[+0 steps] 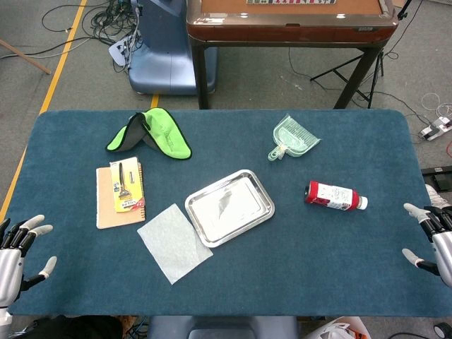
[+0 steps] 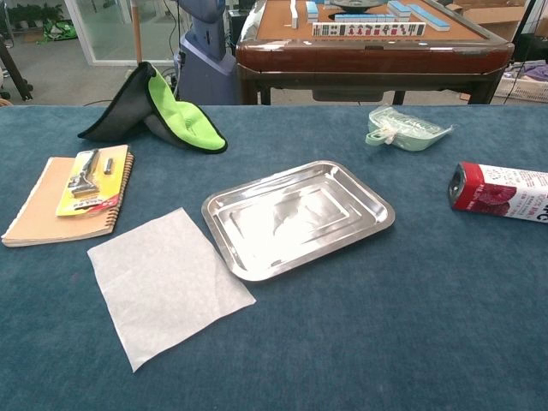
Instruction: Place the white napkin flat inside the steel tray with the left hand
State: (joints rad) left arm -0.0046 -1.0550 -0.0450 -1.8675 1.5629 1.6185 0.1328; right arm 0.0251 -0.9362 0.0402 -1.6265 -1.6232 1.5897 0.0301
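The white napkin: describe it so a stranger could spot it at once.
On the blue table, find the steel tray near the middle. The white napkin lies flat just left of it, nearer the robot, below the spiral notebook. It is the only thin, pale, translucent sheet there.

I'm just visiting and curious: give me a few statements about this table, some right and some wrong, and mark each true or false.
1. The white napkin already lies inside the steel tray. False: it lies flat on the table beside the tray, and the tray holds nothing.
2. The left robot hand holds nothing, fingers apart. True.
3. The red bottle stands upright. False: it lies on its side.
4. A yellow package rests on the spiral notebook. True.
5. The right robot hand grips the green dustpan. False: it is at the table edge, far from it, holding nothing.
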